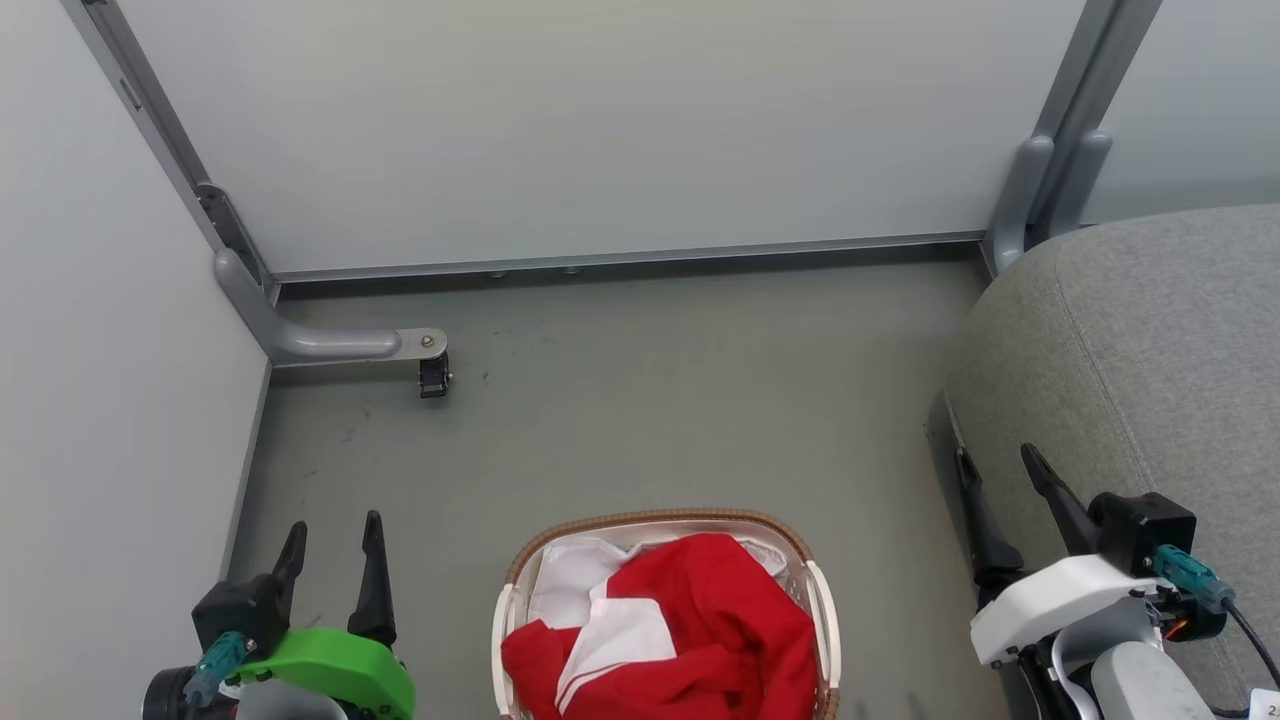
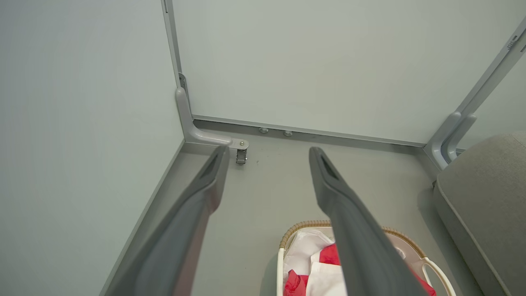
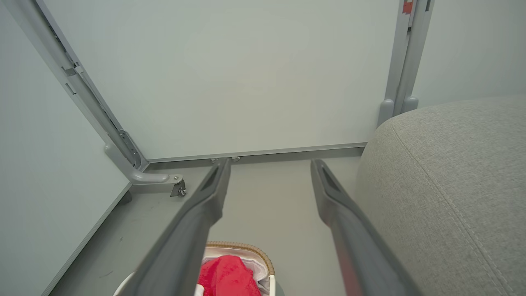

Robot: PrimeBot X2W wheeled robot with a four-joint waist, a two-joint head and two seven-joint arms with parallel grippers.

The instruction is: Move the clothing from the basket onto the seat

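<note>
Clothing (image 1: 720, 620), bright red soft fabric crumpled into a loose mound, is lying inside the oval white perforated plastic basket with the brown woven rim (image 1: 660, 520). It is filling most of the opening and is rising a little above the rim line. Broad folds are running across the red surface. On the heap's left side a flat white patch is showing, and below it thin white stripes are crossing a red fold. Crumpled white liner fabric (image 1: 565, 575) is showing at the basket's far left, between the red cloth and the rim. The basket is sitting on the flat grey floor (image 1: 650, 400) at the bottom centre of the head view, its near end cut off by the frame edge. A large grey upholstered fabric seat with a rounded edge and a stitched seam (image 1: 1150, 330) is standing to the robot's right of the basket, apart from it, with a strip of floor between them. The left gripper (image 1: 335, 522), on a green mount, is hovering over the floor just left of the basket, its two dark fingers spread apart with nothing between them. The right gripper (image 1: 995, 452), on a white mount, is hanging at the seat's front edge, fingers likewise spread and gripping nothing. Pale partition panels in grey metal frames (image 1: 600, 130) are closing off the far and left sides. A small black caster wheel (image 1: 434, 378) is sitting under a grey metal foot near the far left corner.
</note>
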